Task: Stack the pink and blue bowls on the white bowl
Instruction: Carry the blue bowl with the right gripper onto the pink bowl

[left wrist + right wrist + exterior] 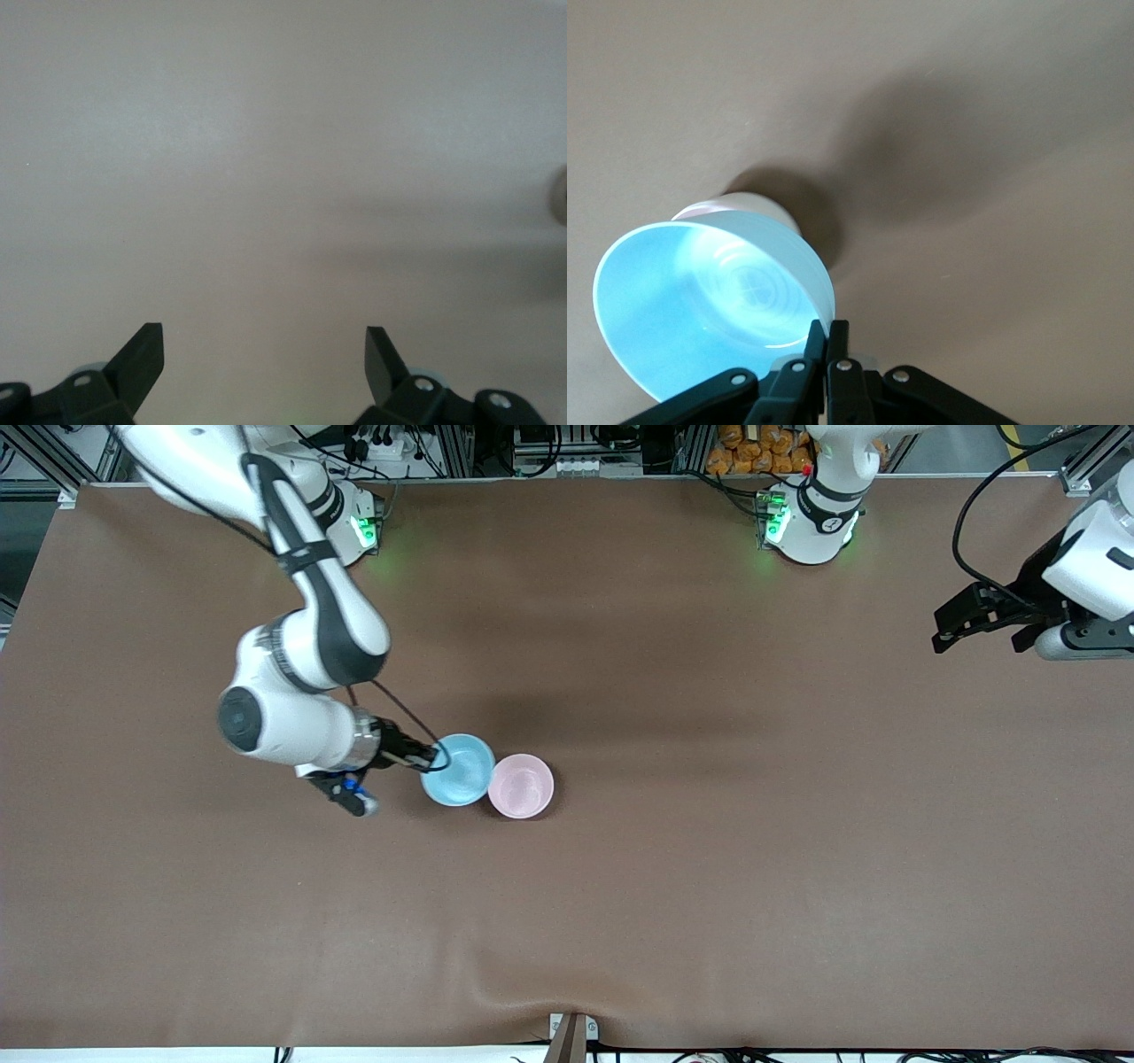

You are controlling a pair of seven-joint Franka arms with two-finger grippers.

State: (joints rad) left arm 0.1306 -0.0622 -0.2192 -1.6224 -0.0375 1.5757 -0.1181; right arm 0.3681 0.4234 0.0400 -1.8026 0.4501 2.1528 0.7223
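Brown desk (709, 868) under both arms, right claw (432, 759) clenched on blue bowl (459, 770) rim, bowl beside pink bowl (521, 786) mid-desk, left claw (952, 627) released, waiting over its desk end, metal framing (496, 452) past the bases.

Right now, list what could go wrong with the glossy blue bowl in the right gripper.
1. The right gripper pinches only the rim of the glossy light blue bowl, so it could tilt or slip.
2. The pale pink bowl sits right beside it and could get knocked.
3. No white bowl is clearly visible, so the stacking target is uncertain.
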